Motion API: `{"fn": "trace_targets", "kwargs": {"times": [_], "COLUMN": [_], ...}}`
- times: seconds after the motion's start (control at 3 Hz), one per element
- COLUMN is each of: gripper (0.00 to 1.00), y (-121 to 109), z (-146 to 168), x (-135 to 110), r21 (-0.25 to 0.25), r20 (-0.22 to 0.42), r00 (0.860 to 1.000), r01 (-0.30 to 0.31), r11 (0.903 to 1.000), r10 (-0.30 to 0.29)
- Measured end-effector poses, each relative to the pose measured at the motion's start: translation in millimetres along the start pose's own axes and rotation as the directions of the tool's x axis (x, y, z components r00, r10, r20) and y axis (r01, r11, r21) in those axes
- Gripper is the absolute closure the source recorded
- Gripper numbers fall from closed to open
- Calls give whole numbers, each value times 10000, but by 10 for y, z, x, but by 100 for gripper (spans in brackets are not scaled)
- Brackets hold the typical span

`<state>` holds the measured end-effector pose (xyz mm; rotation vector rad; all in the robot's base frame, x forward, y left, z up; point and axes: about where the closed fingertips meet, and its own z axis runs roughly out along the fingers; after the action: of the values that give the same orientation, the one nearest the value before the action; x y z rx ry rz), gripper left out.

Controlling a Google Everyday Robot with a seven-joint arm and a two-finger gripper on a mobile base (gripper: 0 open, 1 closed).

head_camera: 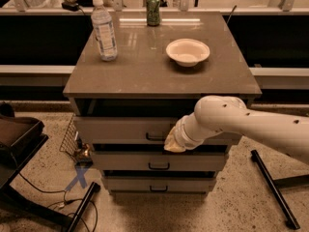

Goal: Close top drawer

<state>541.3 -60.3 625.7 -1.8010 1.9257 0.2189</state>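
Grey fronts throughout the cabinet. Found top drawer point(120, 129) directly under the table point(145, 74), apparently standing slightly proud of the lower drawers point(193, 162), with a dark gap above its front. Not shut. Found hand point(173, 143) against the drawer front, just right of its handle point(155, 137), at the lower edge. Cannot tell hand's opening. Judge closing mostly done: short push left to seat the front flush. Noted bottle point(104, 30), can point(153, 8) and bowl point(188, 51) on table above drawer.
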Motion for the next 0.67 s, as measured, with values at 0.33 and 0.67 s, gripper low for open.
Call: {"fn": "trace_targets", "kwargs": {"times": [0.33,0.67], "gripper": [100,100], "y": [0,-215], "z": [0,110], "x": [0,1], "r21": [-1,1], "r20": [0,277], "r00": [10000,9996], "r01": [0,-38], "r11": [10000,10000], "r10": [0,38]}}
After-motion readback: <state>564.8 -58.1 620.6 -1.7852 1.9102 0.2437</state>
